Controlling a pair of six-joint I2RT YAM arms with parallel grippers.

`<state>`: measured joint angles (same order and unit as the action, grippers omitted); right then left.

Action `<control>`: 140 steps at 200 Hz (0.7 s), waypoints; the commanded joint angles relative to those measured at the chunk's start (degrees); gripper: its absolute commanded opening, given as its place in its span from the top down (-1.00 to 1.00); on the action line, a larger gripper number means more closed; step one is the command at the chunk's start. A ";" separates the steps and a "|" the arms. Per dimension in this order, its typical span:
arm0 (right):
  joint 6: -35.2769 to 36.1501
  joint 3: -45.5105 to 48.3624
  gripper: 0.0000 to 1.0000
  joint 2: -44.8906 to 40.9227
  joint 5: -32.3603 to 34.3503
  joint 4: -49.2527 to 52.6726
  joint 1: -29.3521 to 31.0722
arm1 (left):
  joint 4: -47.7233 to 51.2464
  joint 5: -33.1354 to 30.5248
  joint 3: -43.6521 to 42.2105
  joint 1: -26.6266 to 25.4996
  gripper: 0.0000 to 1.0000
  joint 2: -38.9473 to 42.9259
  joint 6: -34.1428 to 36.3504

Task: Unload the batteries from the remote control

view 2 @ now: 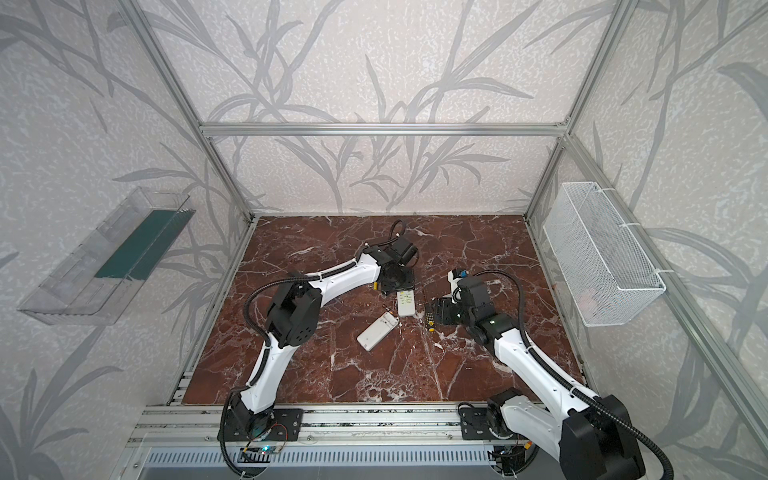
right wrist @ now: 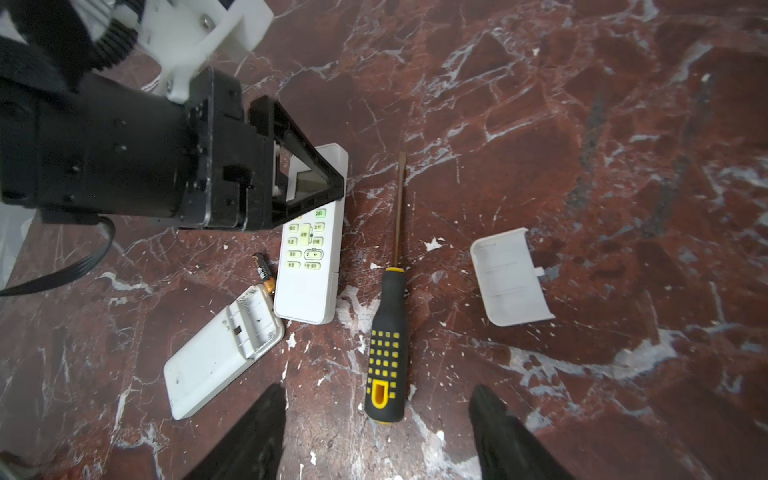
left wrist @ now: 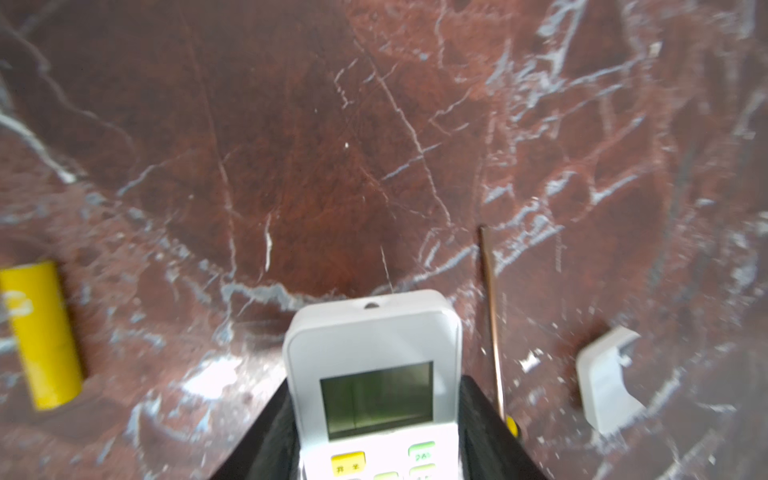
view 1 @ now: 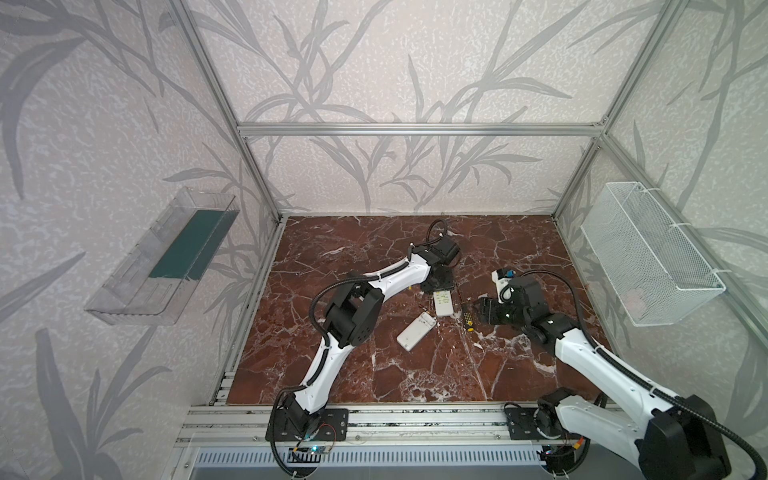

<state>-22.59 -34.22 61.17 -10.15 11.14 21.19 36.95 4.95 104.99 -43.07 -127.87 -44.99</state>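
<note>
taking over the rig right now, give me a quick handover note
Left claw: closed on the screen end of the face-up remote.
Right claw: open, empty, above the screwdriver.
Done: face-down remote is open and its bay looks empty; a cover, a yellow battery and a dark battery lie loose.
Left: the face-up remote's back is hidden; probably flip it and check for cells.

Left wrist view: the remote (left wrist: 372,336) is cut off below its top buttons, and the yellow battery (left wrist: 43,332) is blurred. Right wrist view: the left jaws cover part of the remote's screen.
</note>
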 commanded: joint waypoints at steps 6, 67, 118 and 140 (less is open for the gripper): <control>0.88 0.38 -0.29 0.90 -6.71 -6.01 -0.25 | -7.46 1.57 -4.68 0.17 0.50 8.25 0.52; -3.01 -0.67 -0.14 4.40 -12.92 -14.64 -0.23 | -18.90 7.30 -16.30 0.54 0.50 17.30 -1.03; -5.98 -1.77 -0.02 7.91 -16.40 -22.14 -0.18 | -26.85 9.84 -22.42 0.57 0.50 21.23 -3.05; -5.10 -3.58 0.08 10.11 -16.61 -20.81 -0.01 | -29.74 10.95 -24.01 0.62 0.50 22.16 -4.13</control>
<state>-27.66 -34.96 69.49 -24.80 -7.53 21.06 13.15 13.91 82.17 -42.65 -109.12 -47.05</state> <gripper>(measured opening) 0.486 0.519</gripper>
